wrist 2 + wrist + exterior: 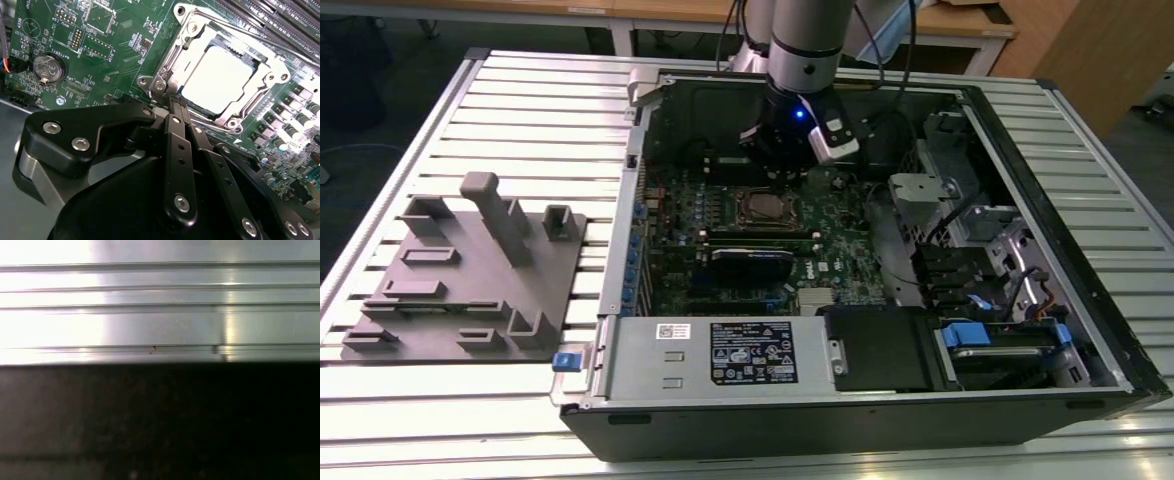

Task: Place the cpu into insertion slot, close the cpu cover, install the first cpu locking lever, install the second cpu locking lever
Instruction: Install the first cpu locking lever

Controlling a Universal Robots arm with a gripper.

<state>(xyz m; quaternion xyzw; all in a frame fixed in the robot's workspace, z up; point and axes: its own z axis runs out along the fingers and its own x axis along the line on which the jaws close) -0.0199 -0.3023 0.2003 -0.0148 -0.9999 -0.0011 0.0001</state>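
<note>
My claw (173,106) has its fingers pressed together, gripping nothing I can see, tips right at one corner of the cpu cover (197,32). The cpu (220,80) lies flat in the cover's cut-out, straight beyond those tips.

Tool (173,106) hides cpu cover (197,32) near edge; circuit board (115,65) cut off by picture edges.

The slatted counter (520,90) carries two things. An open computer case (854,430) stands there; a grey tray (454,300) lies just beside it.
</note>
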